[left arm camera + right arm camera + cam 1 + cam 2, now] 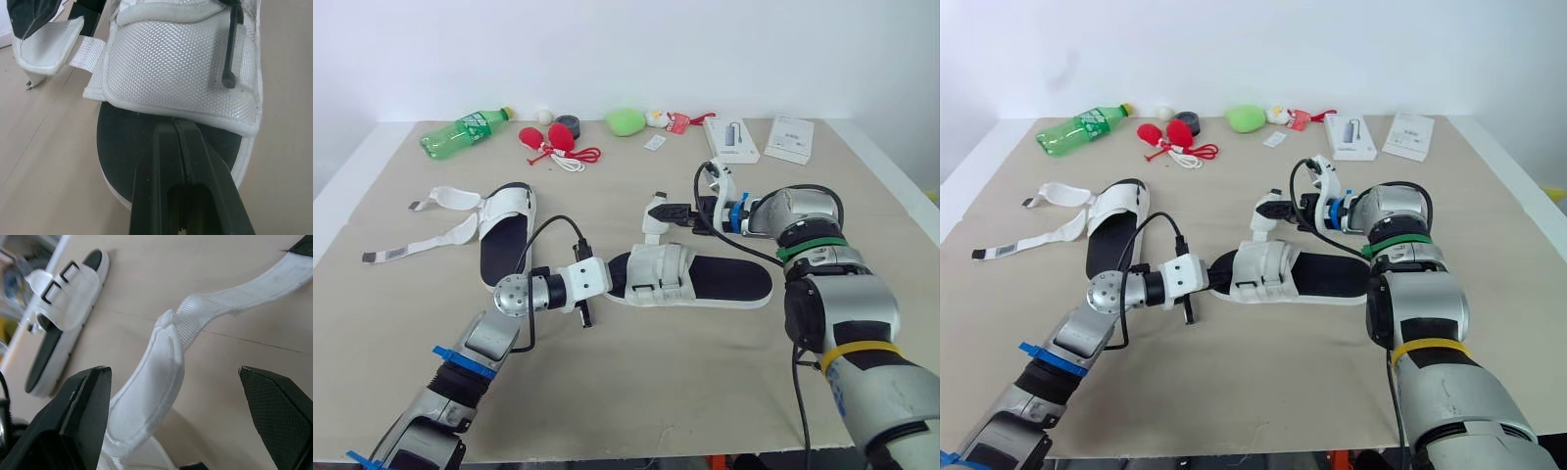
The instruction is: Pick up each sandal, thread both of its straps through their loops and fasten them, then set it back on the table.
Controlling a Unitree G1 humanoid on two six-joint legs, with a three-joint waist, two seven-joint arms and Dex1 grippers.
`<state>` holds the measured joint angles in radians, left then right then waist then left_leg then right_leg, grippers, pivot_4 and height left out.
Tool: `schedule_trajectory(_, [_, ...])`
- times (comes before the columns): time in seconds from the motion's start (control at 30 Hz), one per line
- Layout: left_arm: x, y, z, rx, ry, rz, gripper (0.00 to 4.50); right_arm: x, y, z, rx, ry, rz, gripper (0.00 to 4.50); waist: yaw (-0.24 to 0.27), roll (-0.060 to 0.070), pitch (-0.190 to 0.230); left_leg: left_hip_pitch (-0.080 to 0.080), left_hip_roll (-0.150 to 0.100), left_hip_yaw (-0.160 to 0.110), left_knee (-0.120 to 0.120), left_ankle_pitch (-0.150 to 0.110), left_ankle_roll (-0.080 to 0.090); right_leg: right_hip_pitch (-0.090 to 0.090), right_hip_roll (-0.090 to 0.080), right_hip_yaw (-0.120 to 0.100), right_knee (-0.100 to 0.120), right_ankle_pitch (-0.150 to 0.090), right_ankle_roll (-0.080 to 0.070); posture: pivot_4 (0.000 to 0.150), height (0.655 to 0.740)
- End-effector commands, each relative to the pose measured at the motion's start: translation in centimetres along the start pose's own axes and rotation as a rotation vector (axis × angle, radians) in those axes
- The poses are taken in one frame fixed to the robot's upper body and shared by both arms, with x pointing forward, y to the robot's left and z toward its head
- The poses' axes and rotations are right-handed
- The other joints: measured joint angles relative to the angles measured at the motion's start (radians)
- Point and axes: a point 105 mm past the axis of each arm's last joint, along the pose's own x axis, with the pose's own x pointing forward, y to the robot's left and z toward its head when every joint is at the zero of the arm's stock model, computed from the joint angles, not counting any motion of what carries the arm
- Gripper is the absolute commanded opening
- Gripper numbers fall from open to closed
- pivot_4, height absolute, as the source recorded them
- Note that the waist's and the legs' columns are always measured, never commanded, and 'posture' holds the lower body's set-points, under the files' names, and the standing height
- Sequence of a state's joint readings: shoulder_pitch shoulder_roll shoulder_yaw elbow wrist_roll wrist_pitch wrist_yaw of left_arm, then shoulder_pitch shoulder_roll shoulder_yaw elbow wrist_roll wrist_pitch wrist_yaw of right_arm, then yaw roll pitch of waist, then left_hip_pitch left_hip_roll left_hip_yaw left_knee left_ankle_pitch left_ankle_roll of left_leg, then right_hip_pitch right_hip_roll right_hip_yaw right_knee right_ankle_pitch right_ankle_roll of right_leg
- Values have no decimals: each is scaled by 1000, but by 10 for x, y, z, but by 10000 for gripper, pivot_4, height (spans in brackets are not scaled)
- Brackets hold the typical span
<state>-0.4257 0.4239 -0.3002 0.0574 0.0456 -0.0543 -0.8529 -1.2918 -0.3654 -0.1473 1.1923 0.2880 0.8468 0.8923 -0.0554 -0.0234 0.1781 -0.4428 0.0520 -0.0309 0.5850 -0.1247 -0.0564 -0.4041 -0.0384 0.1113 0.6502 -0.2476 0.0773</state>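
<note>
My left claw [176, 128], fingers pressed together, bears on the black insole [124, 147] of the sandal [724, 281] just ahead of it, I judge to pin it to the desk [705, 382]. My right claw [674, 211] gapes wide around that sandal's loose strap [161, 382], placed to pinch and thread it.

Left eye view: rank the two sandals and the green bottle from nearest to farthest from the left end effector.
1. Centre sandal, right at the left end effector.
2. Open-strapped sandal, further to the robot's left.
3. Green bottle, far back on the left.
</note>
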Motion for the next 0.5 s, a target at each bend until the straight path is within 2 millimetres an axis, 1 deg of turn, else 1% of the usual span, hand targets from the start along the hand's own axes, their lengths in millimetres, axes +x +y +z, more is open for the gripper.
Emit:
schedule_trajectory(0.03, [-3, -13, -16, -29, 75, -36, 0, 19, 16, 27, -58, -160, -15, 44551, -4, 0, 0, 0, 0, 0, 0, 0, 0, 0, 0, 0, 0, 0, 1, 1500, 7400])
schedule_trajectory(0.17, [-7, -14, -17, -34, 84, -27, 0, 24, 11, 36, -57, -256, -82, 44551, -6, 0, 0, 0, 0, -1, 0, 0, 0, 0, 1, 0, 0, -1, 1, 1500, 7400])
schedule_trajectory(0.3, [-9, -14, -18, -38, 92, -18, 0, 22, 6, 43, -58, -320, -132, 44551, -15, 0, 0, 0, 1, -1, -1, 0, 0, 0, 1, 0, 0, 0, 0, 1500, 7400])
schedule_trajectory(0.43, [-9, -15, -19, -40, 96, -15, 0, 21, 4, 48, -42, -366, -146, 44551, -22, 0, 0, 0, 1, -1, -1, 0, 0, 0, 1, 0, 0, 0, 0, 1500, 7400])
schedule_trajectory(0.5, [-9, -15, -19, -42, 98, -15, 0, 22, 6, 48, -23, -368, -134, 39530, -23, 0, 0, 0, 1, -1, -1, 0, 0, 0, 1, 0, 1, 0, 0, 1500, 7400])
